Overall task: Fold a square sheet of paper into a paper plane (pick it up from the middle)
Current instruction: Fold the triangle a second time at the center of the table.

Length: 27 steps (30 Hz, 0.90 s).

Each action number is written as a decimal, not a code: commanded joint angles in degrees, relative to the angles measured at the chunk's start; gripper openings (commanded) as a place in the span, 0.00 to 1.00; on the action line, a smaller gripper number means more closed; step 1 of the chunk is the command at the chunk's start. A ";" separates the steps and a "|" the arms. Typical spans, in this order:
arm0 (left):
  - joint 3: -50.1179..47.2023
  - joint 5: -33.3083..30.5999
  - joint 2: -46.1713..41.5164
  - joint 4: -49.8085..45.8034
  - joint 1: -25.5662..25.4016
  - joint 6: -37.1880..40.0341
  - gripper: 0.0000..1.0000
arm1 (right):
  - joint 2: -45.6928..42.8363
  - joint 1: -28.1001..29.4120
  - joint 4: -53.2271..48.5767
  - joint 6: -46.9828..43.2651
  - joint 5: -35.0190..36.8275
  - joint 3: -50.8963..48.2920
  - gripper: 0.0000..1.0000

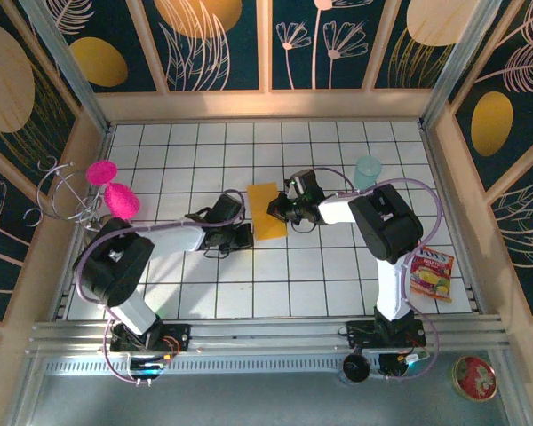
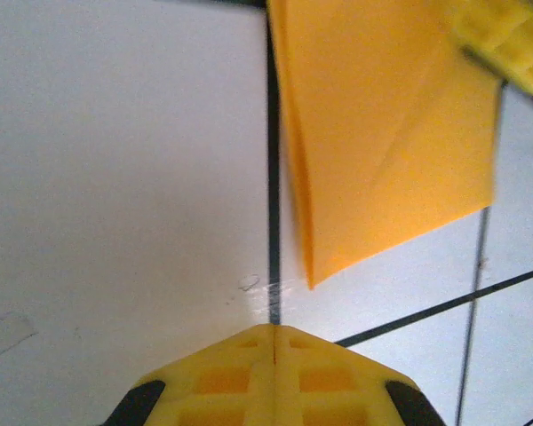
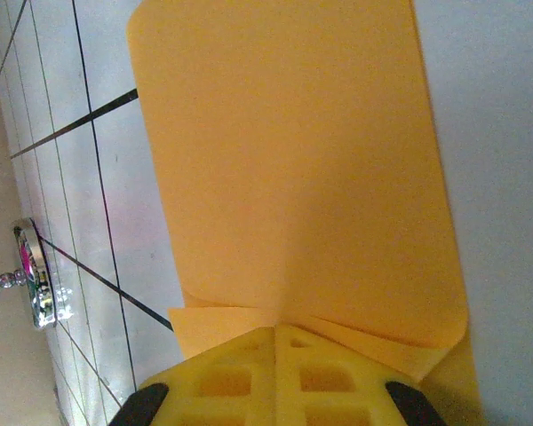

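Observation:
The square sheet of paper (image 1: 266, 211) lies orange-yellow on the white grid table (image 1: 338, 275), doubled over into a narrow upright strip. My right gripper (image 1: 280, 210) sits at its right side. In the right wrist view the shut fingertips (image 3: 275, 330) pinch the middle of the upper layer's near edge, and the paper (image 3: 293, 160) stretches away above a lower layer (image 3: 200, 328). My left gripper (image 1: 241, 219) is just left of the strip. It is shut (image 2: 274, 330) on bare tile, holding nothing, with a pointed paper corner (image 2: 382, 133) ahead to its right.
A pale teal cup (image 1: 369, 169) stands behind the right arm. A red-and-yellow snack packet (image 1: 432, 273) lies by the right wall. Pink pieces (image 1: 115, 193) and a wire stand (image 1: 62, 191) sit at the left wall. A round tin (image 1: 475, 377) rests outside the front rail.

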 commanded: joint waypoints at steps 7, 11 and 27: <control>6.49 1.45 3.74 9.32 -0.42 -3.11 0.00 | 4.38 0.23 -6.81 -0.63 4.87 -3.07 0.00; 9.83 2.12 9.85 8.54 -0.40 -3.15 0.00 | 4.03 0.21 -6.37 -0.54 4.78 -3.34 0.00; -0.75 -1.38 11.02 6.63 -0.44 -6.55 0.00 | -2.50 0.16 -6.46 -8.98 2.08 1.73 0.00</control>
